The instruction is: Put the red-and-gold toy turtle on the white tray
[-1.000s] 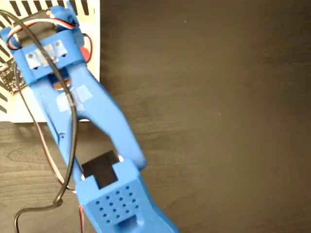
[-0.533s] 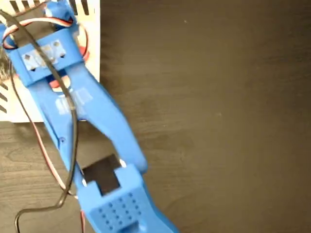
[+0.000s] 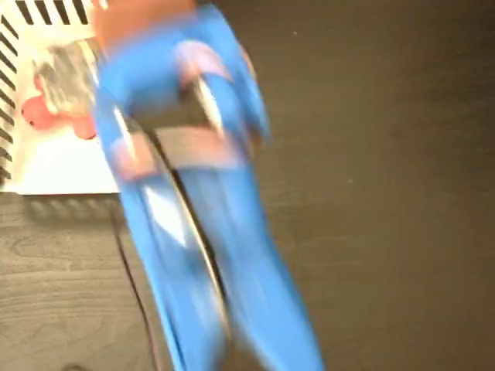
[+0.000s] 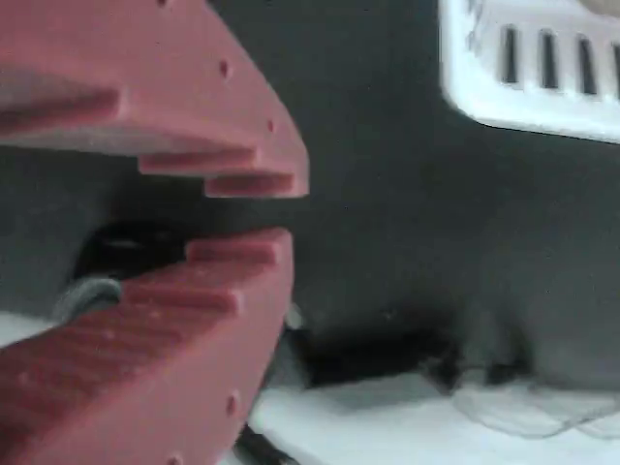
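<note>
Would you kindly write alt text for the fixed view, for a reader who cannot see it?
A motion-blurred blue robot arm sweeps across a dark wood-grain table. At upper left, the red-and-gold toy turtle lies on the white tray with black edge stripes. The claw cannot be made out.

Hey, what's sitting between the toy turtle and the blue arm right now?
In the fixed view, nothing shows between the red-and-gold toy turtle and the blurred blue arm. The gripper holds nothing in the wrist view.

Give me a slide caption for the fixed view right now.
Small red-and-gold toy turtle lies on the striped white rectangular tray, free of the motion-blurred blue robot arm over the dark wooden table.
</note>
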Motion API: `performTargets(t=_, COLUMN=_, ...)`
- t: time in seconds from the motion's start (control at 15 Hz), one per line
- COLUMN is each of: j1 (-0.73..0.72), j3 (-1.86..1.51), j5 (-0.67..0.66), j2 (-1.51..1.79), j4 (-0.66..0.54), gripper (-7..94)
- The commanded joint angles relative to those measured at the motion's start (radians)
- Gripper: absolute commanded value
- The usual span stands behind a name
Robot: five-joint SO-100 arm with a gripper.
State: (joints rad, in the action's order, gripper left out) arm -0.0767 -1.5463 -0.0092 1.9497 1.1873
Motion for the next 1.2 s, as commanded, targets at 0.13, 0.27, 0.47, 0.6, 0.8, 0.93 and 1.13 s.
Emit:
performTargets(t=0.13, j1=0.049, j3=-0.723, j5=0.048, j2=0.485, j4=-0.35, gripper=0)
performTargets(t=0.27, j1=0.031, j3=-1.109, j5=-0.006, j2=0.735, j4=-0.502, gripper=0)
performTargets(t=0.47, j1=-0.026, j3=-1.318, j5=0.031, j2=0.884, j4=-0.426, gripper=0)
performTargets(t=0.6, j1=-0.014, j3=-1.358, j5=0.058, j2=1.002, j4=-0.281, gripper=0)
performTargets(t=0.8, j1=0.017, j3=-1.359, j5=0.017, j2=1.186, j4=-0.017, gripper=0)
performTargets(t=0.93, j1=0.02, j3=-1.364, j5=-0.006, j2=1.273, j4=0.08, gripper=0)
performTargets(t=1.13, j1=0.015, j3=-1.37, j5=-0.003, j2=1.295, j4=0.086, gripper=0)
